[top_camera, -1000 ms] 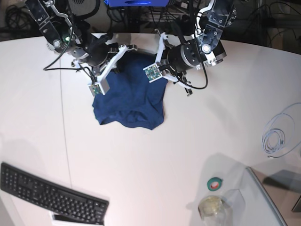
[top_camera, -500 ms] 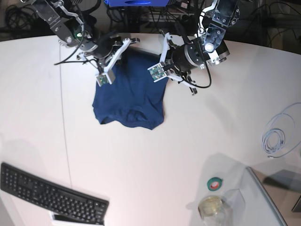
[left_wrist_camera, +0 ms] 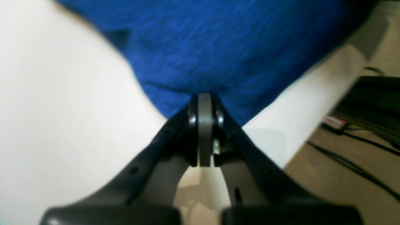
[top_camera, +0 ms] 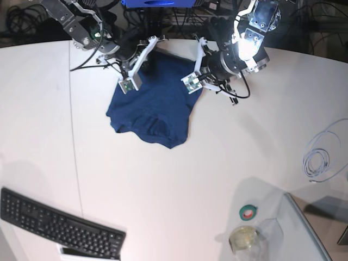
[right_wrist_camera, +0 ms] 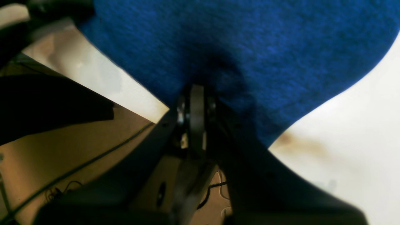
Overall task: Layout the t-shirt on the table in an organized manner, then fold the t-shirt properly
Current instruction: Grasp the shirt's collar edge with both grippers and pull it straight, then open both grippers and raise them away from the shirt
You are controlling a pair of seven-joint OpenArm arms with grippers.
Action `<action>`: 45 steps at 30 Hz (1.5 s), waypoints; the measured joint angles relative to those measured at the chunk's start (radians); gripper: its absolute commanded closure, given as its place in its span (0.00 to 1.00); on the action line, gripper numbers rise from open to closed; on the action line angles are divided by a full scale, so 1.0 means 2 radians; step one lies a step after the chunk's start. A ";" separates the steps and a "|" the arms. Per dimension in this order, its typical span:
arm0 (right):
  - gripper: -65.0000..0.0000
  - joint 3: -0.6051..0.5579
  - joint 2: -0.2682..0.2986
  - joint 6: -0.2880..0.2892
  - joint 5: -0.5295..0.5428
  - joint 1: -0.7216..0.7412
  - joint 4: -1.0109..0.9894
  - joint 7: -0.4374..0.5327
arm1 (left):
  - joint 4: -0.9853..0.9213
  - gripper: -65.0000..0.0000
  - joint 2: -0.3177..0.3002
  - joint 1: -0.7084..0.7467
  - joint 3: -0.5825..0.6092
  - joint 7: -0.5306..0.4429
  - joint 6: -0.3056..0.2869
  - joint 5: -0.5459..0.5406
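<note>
The navy-blue t-shirt (top_camera: 155, 106) lies bunched on the far middle of the white table (top_camera: 179, 179), its lower edge curled toward me. My right gripper (top_camera: 140, 64) is at the shirt's far left corner, near the table's back edge. The right wrist view shows this gripper (right_wrist_camera: 197, 89) shut on the t-shirt (right_wrist_camera: 250, 40) fabric. My left gripper (top_camera: 191, 66) is at the far right corner. In the left wrist view it (left_wrist_camera: 204, 97) is likewise shut on a fold of the t-shirt (left_wrist_camera: 218, 40), with the table edge just to its right.
A black keyboard (top_camera: 60, 225) sits at the front left. A green tape roll (top_camera: 248, 212), a round jar (top_camera: 243, 238) and a clear tray (top_camera: 307, 231) are at the front right. A coiled cable (top_camera: 318, 157) lies at the right. A thin seam (top_camera: 76, 141) crosses the tabletop.
Both arms have moved toward the table's far edge and to the right, pulling the shirt's top corners along. The shirt has shifted and stretched a little.
</note>
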 measured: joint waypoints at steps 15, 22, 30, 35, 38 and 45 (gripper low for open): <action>0.99 0.001 0.004 0.000 -0.001 0.001 0.013 0.001 | -0.025 1.00 0.005 0.015 0.000 -0.009 0.013 -0.006; 0.99 0.001 0.007 0.000 0.003 0.001 0.039 0.001 | 0.042 1.00 0.006 0.026 0.000 -0.002 0.012 -0.006; 0.99 0.042 0.030 0.000 0.002 -0.020 0.072 -0.001 | 0.076 1.00 0.012 0.059 -0.049 -0.002 0.011 -0.005; 0.99 0.067 0.027 0.000 0.004 -0.030 0.083 0.001 | 0.058 1.00 0.017 0.056 -0.086 -0.002 0.013 -0.004; 0.99 0.110 0.027 0.000 0.002 -0.066 0.097 0.001 | 0.067 1.00 0.013 0.084 -0.101 -0.014 0.011 -0.011; 0.99 0.169 0.077 0.002 0.002 -0.163 0.153 0.003 | 0.068 1.00 -0.036 0.209 -0.140 -0.066 0.013 -0.003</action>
